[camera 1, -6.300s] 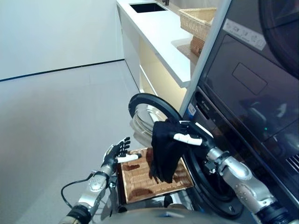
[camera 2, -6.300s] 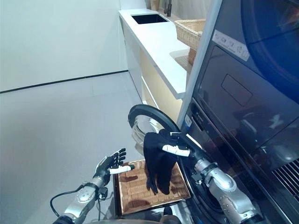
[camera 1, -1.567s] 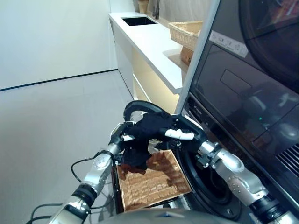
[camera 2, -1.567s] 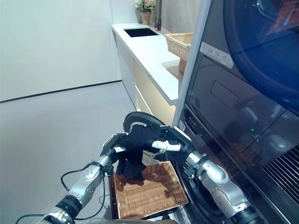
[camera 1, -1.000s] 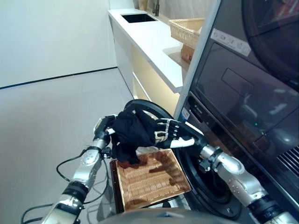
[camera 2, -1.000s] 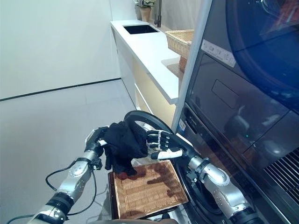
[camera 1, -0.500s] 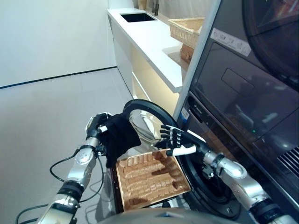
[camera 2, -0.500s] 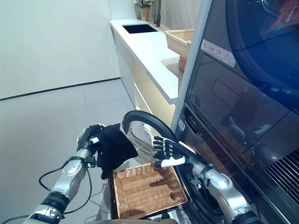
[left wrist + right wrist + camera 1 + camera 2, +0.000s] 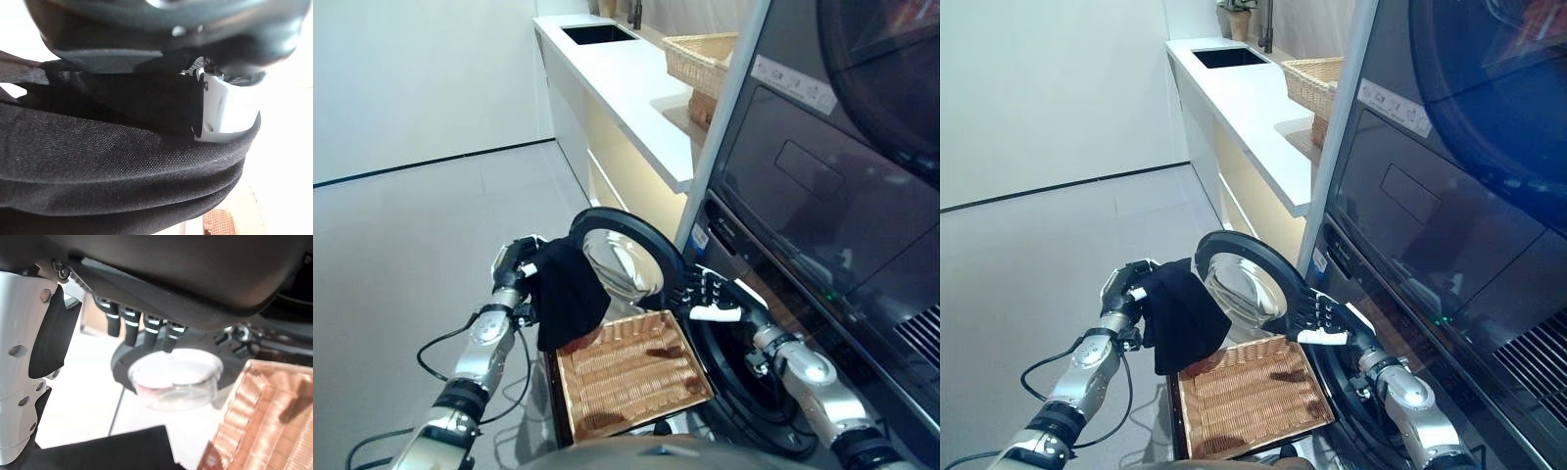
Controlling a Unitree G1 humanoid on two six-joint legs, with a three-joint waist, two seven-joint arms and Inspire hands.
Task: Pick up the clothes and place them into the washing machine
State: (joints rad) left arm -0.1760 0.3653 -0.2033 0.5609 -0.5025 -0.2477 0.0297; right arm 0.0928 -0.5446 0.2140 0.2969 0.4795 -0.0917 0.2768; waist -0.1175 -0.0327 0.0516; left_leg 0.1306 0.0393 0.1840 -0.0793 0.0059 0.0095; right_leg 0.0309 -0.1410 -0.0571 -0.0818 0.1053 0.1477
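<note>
A black garment (image 9: 570, 296) hangs from my left hand (image 9: 513, 262), whose fingers are curled round its top edge, left of the washing machine's open round door (image 9: 625, 257). In the left wrist view the black cloth (image 9: 122, 171) fills the space under the white-covered thumb (image 9: 226, 108). My right hand (image 9: 706, 296) is open and holds nothing, its fingers (image 9: 138, 323) straight, just in front of the machine's dark drum opening (image 9: 749, 377). A flat wicker basket (image 9: 631, 377) sits on a dark stand below both hands, with no clothes showing in it.
A white counter (image 9: 636, 83) with a sink (image 9: 598, 32) and a wicker basket (image 9: 705, 54) runs along the back. A dark appliance front (image 9: 822, 186) towers at the right. Grey floor (image 9: 401, 255) spreads to the left.
The garment has passed from my right hand to my left. In the last half second the right hand has drawn back and down toward the drum opening; the left hand has moved only slightly.
</note>
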